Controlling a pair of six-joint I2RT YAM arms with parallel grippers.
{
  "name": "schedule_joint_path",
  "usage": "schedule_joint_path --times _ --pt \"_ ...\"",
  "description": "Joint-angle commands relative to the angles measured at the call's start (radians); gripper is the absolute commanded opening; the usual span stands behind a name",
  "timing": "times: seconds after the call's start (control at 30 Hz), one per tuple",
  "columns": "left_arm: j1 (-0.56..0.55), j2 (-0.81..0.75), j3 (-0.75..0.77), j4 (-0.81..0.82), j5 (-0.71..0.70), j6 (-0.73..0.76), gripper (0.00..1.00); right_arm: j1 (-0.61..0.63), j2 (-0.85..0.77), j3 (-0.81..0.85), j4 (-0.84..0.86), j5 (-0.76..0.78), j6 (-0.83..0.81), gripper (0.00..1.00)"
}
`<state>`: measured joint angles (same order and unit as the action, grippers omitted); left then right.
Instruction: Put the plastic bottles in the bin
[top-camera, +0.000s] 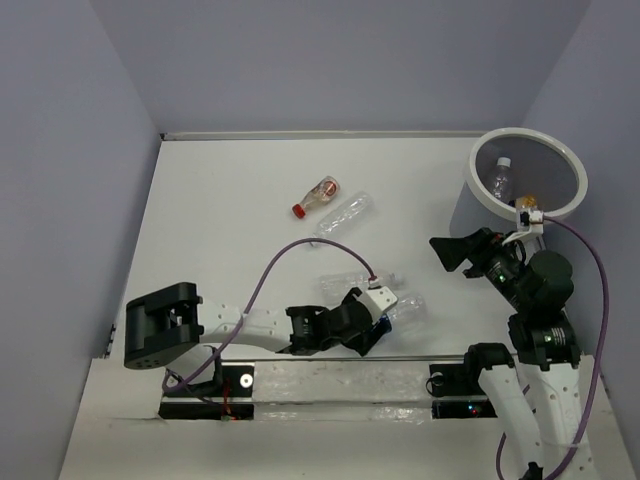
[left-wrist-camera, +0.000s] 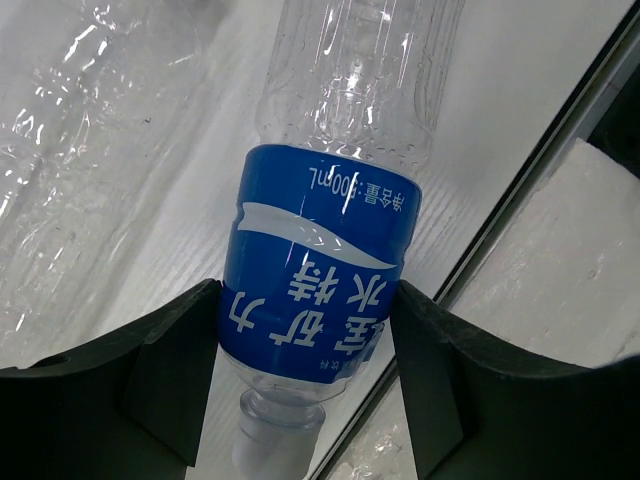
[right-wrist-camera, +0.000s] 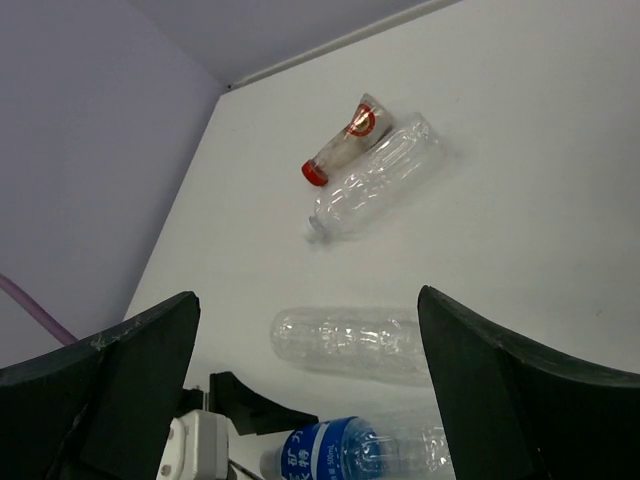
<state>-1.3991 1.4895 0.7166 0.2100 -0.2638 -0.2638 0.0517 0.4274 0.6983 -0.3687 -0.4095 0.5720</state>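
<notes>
**Item 1.** Clear plastic bottle with a blue label (left-wrist-camera: 320, 230). Lying on its side on the white worktop (top-camera: 230, 220), close to the near edge, neck toward the left wrist camera. Clamped across the label by the left claw (left-wrist-camera: 307, 295), with a black finger (left-wrist-camera: 160, 370) pressed against each side of the label (no gap seen on either side).

**Item 2.** Plain clear ribbed plastic bottle (top-camera: 345, 283). On its side, just beyond the blue-labelled one, outside the claw.

**Item 3.** Tiny red-capped plastic bottle (top-camera: 316, 196), paired with a second plain clear plastic bottle (top-camera: 346, 214). Lying side by side at mid-worktop, seemingly touching, well apart from both claws.

**Item 4.** Round grey-walled bin with a thick white rim (top-camera: 476, 180). Standing at the far right of the worktop. Inside it, one clear pale-capped bottle (top-camera: 500, 180) (rest of the contents too small to tell).

**Item 5.** Right claw (right-wrist-camera: 308, 300). Hanging just beside the near rim of the bin, fingers spread wide, nothing between them, facing back across the worktop toward the loose bottles.
</notes>
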Motion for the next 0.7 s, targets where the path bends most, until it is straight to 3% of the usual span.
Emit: schedule_joint_path --times 0.0,0.13,0.37,0.67 --pt "-0.009 -0.084 0.046 0.057 -0.037 -0.026 0.51 -0.007 -0.044 0.036 -0.14 -0.066 -0.035 0.95" --pt "-0.009 -0.173 0.052 0.134 -0.087 -0.057 0.51 -0.007 -0.078 0.047 -0.182 -0.097 -0.055 0.96" --pt "-0.009 -0.176 0.119 0.18 -0.186 -0.049 0.49 -0.007 -0.03 0.036 -0.228 -0.166 -0.08 0.97" --pt "-0.008 -0.213 0.075 0.305 -0.267 -0.038 0.48 -0.007 -0.023 -0.043 -0.146 -0.184 -0.029 0.99"
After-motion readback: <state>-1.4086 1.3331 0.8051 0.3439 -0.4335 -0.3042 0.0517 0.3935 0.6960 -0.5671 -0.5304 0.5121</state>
